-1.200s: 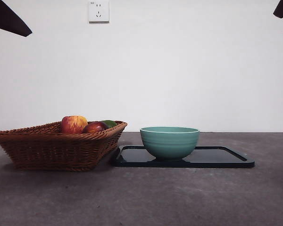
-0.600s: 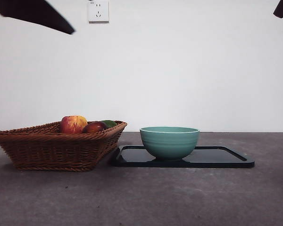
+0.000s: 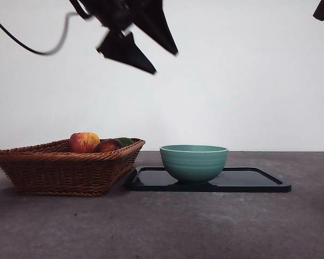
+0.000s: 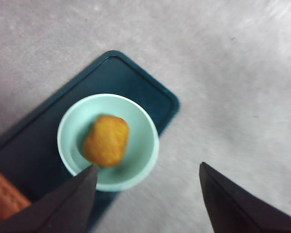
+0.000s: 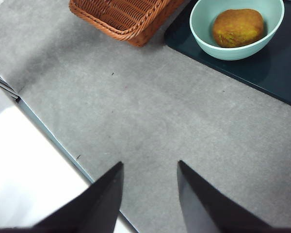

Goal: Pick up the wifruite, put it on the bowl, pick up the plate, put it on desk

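Brown wifruite [image 4: 105,140] already lies in the bowl [image 4: 140,121] below our left pincer [image 4: 148,194], jaws apart and empty; the plate [image 4: 128,73] remains unlifted.

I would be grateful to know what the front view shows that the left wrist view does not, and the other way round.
Only the front view shows the apple and dark red fruit in the wicker basket, and the left gripper high above the table. Only the left wrist view shows the kiwifruit lying inside the bowl. Both show the bowl on the dark tray on the desk.
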